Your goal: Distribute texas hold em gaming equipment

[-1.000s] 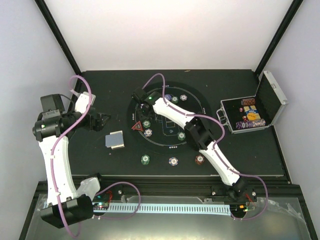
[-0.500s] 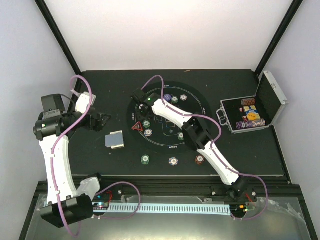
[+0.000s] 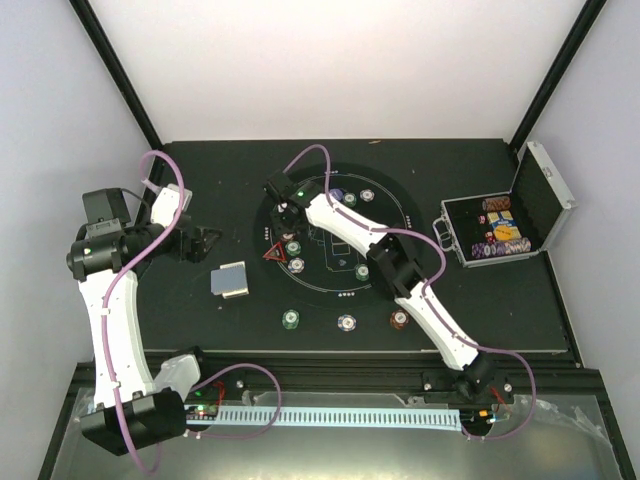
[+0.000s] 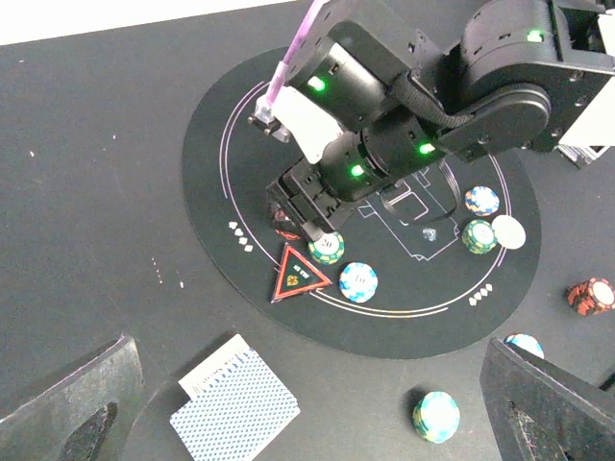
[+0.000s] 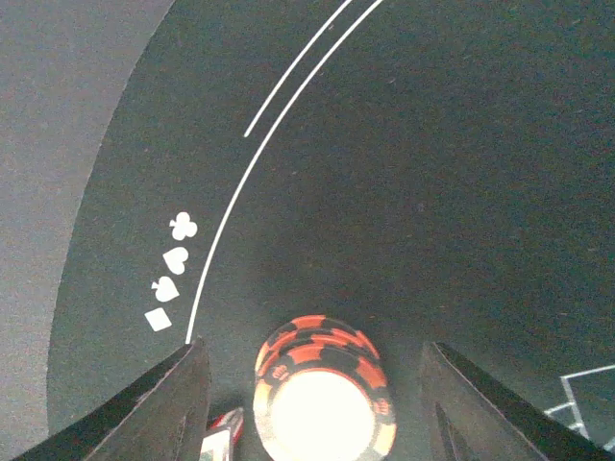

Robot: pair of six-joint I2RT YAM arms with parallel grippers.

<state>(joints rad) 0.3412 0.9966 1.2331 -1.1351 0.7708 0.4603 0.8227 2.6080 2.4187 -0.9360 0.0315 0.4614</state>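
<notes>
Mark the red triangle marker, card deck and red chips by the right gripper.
red triangle marker (image 4: 296, 276), left wrist view, its centre.
card deck (image 4: 235, 408), left wrist view, top card's back.
red chips (image 5: 323, 403), right wrist view, top chip's white centre.

The card deck (image 3: 230, 280) lies left of the mat (image 3: 388, 195).

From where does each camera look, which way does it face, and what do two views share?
Top external: above and behind the bases, looking down on the round mat; both arms show.
Left wrist: left of the mat, facing right across it; open left gripper below, right gripper ahead.
Right wrist: low over the mat's left part, facing down at a red chip stack between its fingers.
Shared: top external and left wrist show the red triangle marker.
</notes>
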